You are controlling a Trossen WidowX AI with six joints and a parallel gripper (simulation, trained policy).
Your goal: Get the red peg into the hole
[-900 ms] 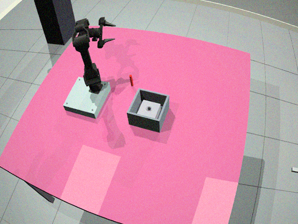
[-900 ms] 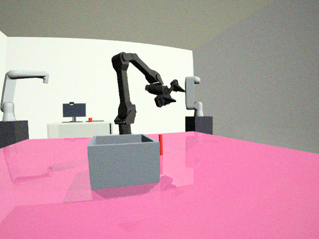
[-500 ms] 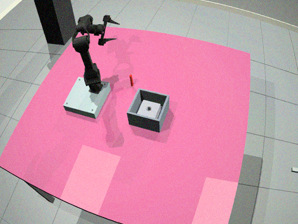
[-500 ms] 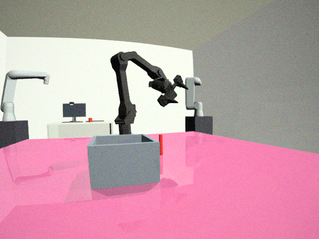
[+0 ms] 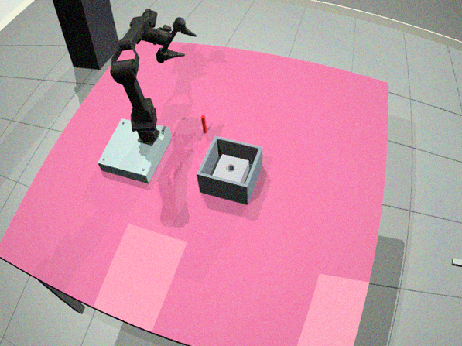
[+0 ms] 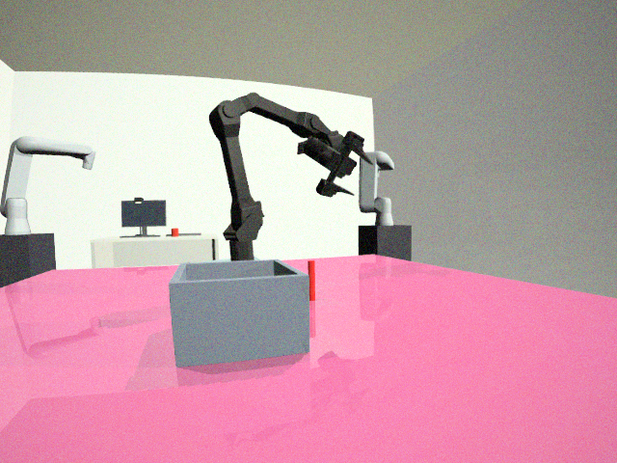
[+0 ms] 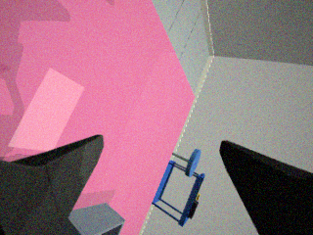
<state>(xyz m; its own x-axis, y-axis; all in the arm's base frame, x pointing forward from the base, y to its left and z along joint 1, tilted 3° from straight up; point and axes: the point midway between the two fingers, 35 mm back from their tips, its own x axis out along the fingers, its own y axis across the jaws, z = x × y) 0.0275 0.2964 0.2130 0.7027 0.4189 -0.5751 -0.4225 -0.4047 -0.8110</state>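
Observation:
The red peg (image 5: 204, 124) (image 6: 311, 280) stands upright on the pink table, just behind the box in the top view. The open grey box (image 5: 222, 186) (image 6: 239, 318) stands on the table; a corner of it (image 7: 97, 218) shows low in the wrist view. Inside it lies the white plate (image 5: 222, 172) with a round hole (image 5: 231, 167) that holds no peg. My gripper (image 5: 190, 44) (image 6: 362, 177) (image 7: 161, 143) is open and empty, high above the table and well away from the peg. The peg is not visible in the wrist view.
The arm's pale base plate (image 5: 120, 152) lies on the pink table (image 5: 304, 183), left of the box in the top view. A dark pillar (image 5: 85, 30) stands behind the table. A blue-framed object (image 7: 196, 196) is beyond the table edge in the wrist view.

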